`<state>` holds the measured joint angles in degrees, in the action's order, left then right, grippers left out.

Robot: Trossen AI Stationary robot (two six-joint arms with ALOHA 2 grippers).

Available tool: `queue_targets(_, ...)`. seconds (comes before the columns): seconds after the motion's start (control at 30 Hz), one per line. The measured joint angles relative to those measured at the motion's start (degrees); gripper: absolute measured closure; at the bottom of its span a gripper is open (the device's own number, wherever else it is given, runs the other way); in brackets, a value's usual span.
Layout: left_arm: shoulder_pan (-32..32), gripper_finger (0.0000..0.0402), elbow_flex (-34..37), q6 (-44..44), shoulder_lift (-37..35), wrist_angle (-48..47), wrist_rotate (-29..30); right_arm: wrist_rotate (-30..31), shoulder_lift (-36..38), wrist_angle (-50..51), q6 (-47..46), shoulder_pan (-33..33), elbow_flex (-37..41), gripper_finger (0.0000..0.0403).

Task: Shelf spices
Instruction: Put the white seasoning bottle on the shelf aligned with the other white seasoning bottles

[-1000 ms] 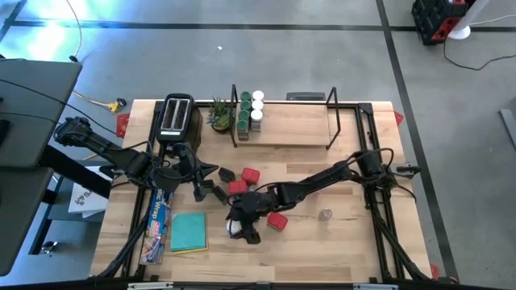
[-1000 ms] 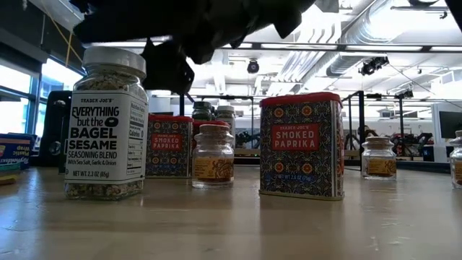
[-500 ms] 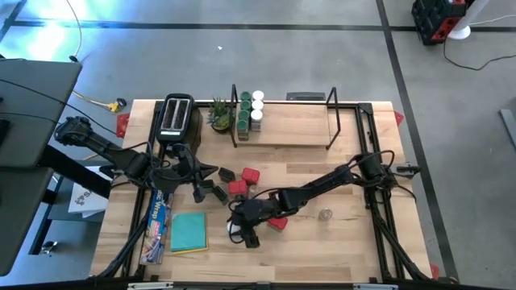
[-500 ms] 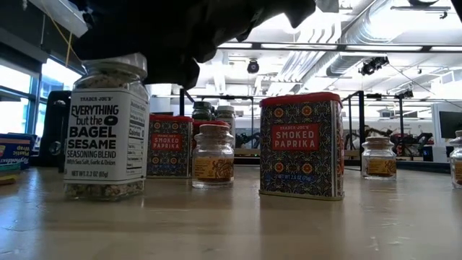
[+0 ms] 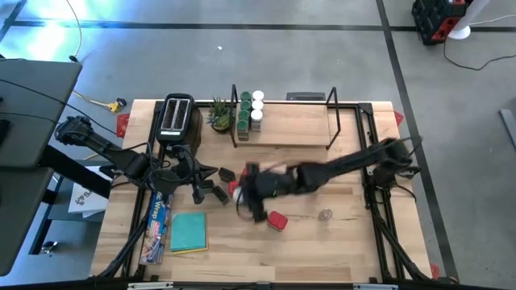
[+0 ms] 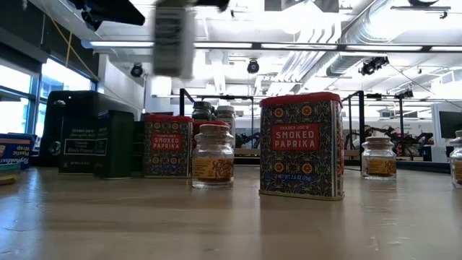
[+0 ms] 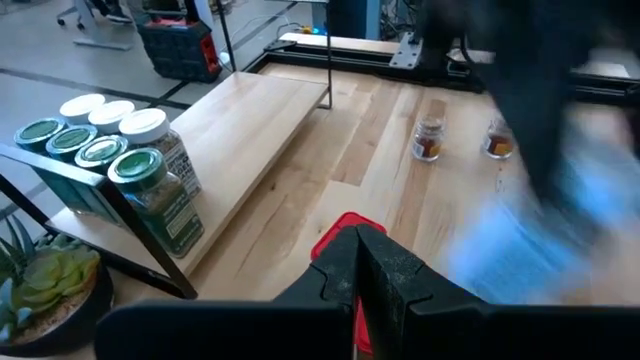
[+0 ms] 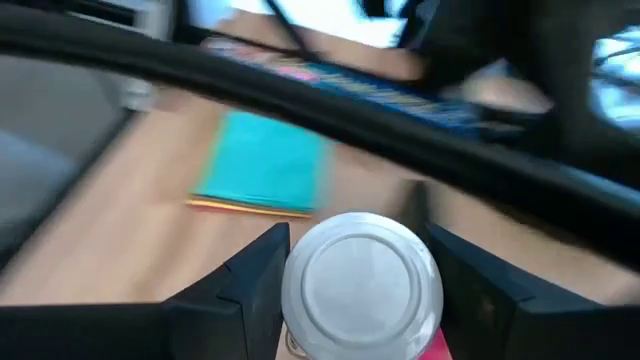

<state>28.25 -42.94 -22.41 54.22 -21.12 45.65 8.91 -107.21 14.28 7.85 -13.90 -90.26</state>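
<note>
A white-lidded seasoning jar (image 8: 362,272) sat clamped between the two fingers of the right gripper (image 5: 251,198), lifted clear of the table (image 5: 347,234); in the low view the jar (image 6: 173,40) hung blurred above the red paprika tins (image 6: 301,144). It was over the table's middle, in front of the shelf (image 5: 290,125), where green- and white-lidded jars (image 5: 250,109) stood at the left end. The left gripper (image 5: 211,184) waited left of centre, near the teal pad (image 5: 188,232), its fingers pressed together around nothing.
</note>
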Motion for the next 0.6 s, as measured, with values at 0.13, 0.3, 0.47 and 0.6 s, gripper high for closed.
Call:
queue_targets(0.13,0.00,0.0399,0.02,1.52,-0.01,-0.04,0.11,0.76,5.00,6.72,5.11,7.11,-0.04,0.0210)
queue_targets(0.3,0.00,0.0399,0.02,2.58,0.00,-0.02,0.15,-8.49,4.43,8.30,10.18,17.78,3.22,0.0210)
queue_targets(0.47,0.00,0.0399,0.02,2.49,0.00,-0.02,0.12,-12.56,4.40,4.12,11.33,26.00,8.83,0.0210)
queue_targets(0.6,0.00,0.0399,0.02,1.73,0.00,0.00,0.13,-14.91,4.40,-1.39,13.58,29.57,12.10,0.0210)
